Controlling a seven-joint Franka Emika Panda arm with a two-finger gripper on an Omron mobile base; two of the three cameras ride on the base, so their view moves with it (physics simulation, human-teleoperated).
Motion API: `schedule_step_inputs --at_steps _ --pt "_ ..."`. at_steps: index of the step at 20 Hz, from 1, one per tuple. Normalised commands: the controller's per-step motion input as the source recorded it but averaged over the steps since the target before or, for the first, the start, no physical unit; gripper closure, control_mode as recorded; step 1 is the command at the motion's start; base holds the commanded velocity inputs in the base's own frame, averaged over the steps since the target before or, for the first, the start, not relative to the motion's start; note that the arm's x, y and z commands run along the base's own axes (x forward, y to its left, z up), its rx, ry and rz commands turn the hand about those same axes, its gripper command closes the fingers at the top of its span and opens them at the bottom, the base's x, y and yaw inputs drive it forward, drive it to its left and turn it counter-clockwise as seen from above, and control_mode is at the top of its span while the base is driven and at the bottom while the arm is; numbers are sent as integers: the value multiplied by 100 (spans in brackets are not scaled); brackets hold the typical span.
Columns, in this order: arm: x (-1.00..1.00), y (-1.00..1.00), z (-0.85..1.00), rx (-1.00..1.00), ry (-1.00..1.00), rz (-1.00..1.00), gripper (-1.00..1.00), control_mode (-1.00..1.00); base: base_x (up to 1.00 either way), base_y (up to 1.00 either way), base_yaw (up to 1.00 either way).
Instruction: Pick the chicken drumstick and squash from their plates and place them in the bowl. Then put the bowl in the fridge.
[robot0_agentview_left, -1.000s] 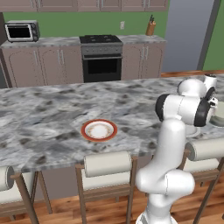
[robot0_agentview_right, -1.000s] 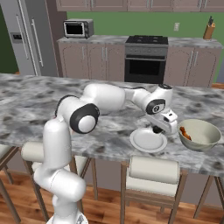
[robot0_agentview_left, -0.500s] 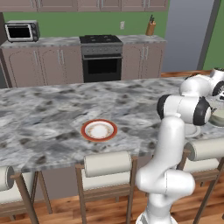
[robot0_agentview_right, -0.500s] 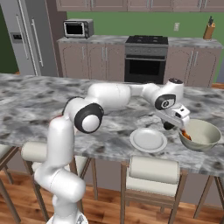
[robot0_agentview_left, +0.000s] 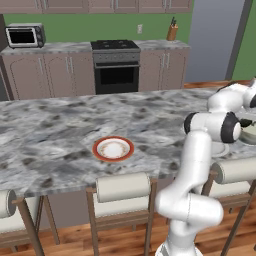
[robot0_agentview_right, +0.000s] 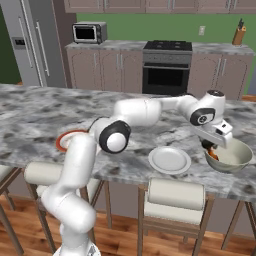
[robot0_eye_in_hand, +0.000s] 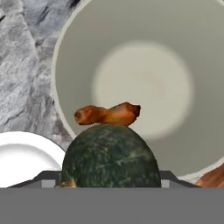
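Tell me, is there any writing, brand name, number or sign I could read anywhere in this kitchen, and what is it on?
None can be read.
The microwave, the oven and the fridge with its dark dispenser panel show no legible text.
The squash, chicken drumstick, bowl and red-rimmed plate carry no markings.

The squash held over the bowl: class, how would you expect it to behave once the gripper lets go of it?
The squash looks round and smooth, so it would probably roll rather than stay where it lands. The bowl below is deep and curved, which should steer it toward the middle. There it may well nudge the chicken drumstick. It looks solid, likely stiff and fairly heavy.
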Motion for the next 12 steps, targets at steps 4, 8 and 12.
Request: schedule_step_inputs --at_steps 4,8,12 --pt "10 -49 -3 0 0 0 100 -100 0 0 0" --pt "17 -41 -4 0 0 0 100 -100 0 0 0" --pt "6 -34 -15 0 6 0 100 -100 0 0 0"
